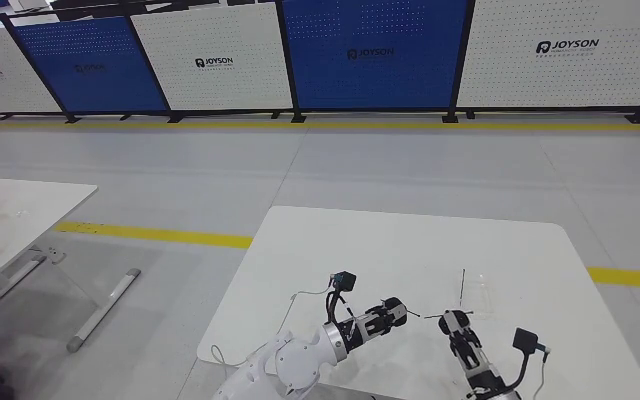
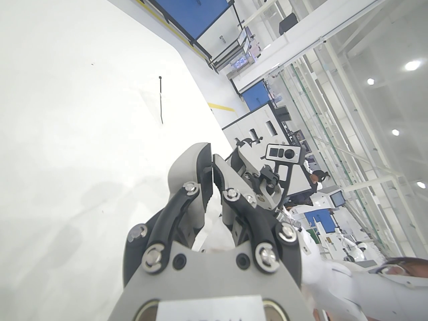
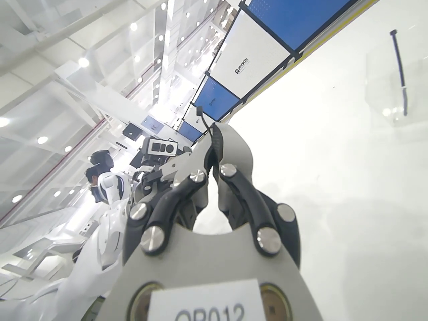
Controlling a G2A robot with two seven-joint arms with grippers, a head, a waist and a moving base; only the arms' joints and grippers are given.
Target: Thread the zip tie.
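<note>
The right claw (image 3: 214, 135) is pinched shut on a black zip tie (image 3: 204, 118). The strap runs up out of the closed tips, and its small square head stands free just beyond them. The left claw (image 2: 212, 165) has its two ribbed pads drawn almost together, with only a hairline slit between them; whether anything sits in that slit cannot be told from its wrist view. In the top view both claws hang well above the near edge of the white bench (image 1: 400, 250), the left claw (image 1: 398, 308) and the right claw (image 1: 453, 320) near each other with their tips turned toward one another, and a thin dark line shows in the gap between them. Farther out on the bench a second zip tie (image 1: 463, 285) lies flat and straight, well apart from both claws. It lies partly over a clear plastic piece (image 3: 381, 78), its head end past the plastic's edge.
</note>
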